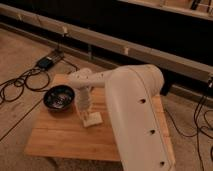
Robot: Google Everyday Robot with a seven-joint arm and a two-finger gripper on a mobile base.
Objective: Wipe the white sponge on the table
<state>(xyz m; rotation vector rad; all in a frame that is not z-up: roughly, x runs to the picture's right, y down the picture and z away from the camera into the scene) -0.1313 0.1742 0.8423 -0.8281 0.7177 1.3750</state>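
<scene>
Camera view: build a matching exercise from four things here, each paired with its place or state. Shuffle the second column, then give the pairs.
1. dark bowl
2. white sponge
3. gripper
4. black box

A. on the floor beyond the table, among cables
B. shut on the sponge at mid-table
C. round, open side up on the wood
D. cream-white, lying flat at the gripper's tips

Pairs: 1-C, 2-D, 3-B, 4-A.
</scene>
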